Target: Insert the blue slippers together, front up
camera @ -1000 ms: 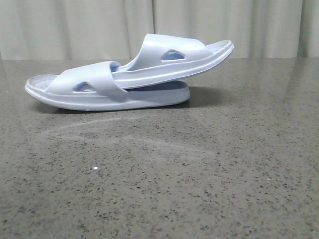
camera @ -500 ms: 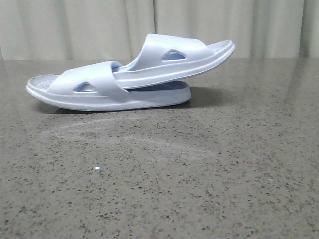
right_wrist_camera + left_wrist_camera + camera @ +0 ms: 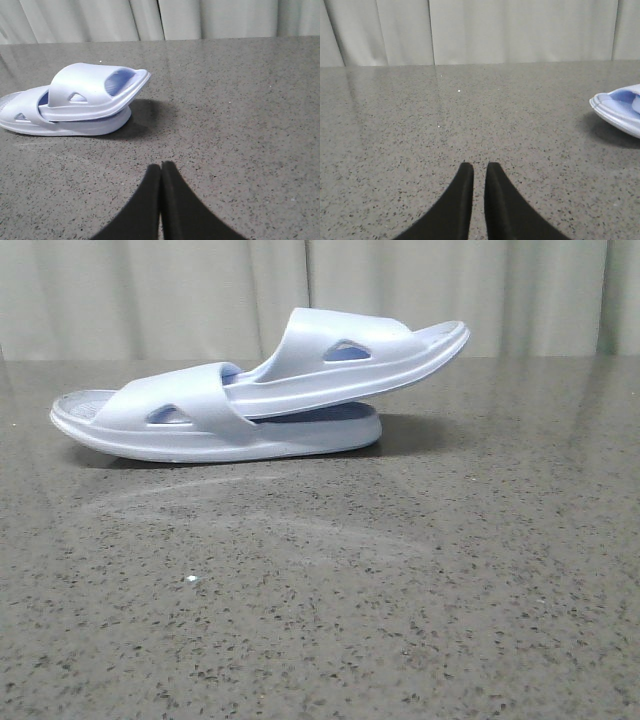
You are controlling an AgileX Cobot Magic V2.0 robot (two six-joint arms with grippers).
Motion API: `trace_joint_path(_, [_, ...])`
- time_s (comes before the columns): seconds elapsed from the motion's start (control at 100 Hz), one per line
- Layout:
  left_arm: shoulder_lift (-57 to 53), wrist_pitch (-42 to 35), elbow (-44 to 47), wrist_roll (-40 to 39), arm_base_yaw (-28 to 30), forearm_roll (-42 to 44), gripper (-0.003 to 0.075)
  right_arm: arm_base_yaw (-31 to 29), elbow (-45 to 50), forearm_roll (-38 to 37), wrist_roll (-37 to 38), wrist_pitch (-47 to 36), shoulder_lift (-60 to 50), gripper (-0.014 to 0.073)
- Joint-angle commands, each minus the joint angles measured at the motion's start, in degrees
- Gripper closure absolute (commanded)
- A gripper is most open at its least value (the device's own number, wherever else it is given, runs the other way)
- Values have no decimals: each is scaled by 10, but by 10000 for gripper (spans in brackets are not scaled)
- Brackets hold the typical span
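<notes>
The two blue slippers lie nested on the grey stone table. The lower slipper (image 3: 200, 430) rests flat. The upper slipper (image 3: 350, 360) has its end tucked under the lower one's strap and tilts up to the right. Both show in the right wrist view, upper (image 3: 95, 87) and lower (image 3: 65, 125). Only one slipper end (image 3: 620, 107) shows in the left wrist view. My left gripper (image 3: 479, 165) is empty, with a thin slit between its fingers, well away from the slippers. My right gripper (image 3: 161, 164) is shut and empty, short of them. Neither gripper shows in the front view.
The speckled grey table (image 3: 400, 590) runs back to a pale curtain (image 3: 150, 290). Nothing else stands on it in view.
</notes>
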Motion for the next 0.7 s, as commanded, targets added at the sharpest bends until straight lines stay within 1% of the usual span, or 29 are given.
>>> trace_joint_path(0.0, [-17, -29, 5, -6, 0, 4, 705, 2, -15, 17, -2, -28, 2, 672])
trace_joint_path(0.07, [-17, -29, 5, -6, 0, -11, 705, 2, -15, 17, -2, -28, 2, 672])
trace_joint_path(0.69, [-17, -29, 5, -6, 0, -10, 705, 2, -15, 17, -2, -28, 2, 672])
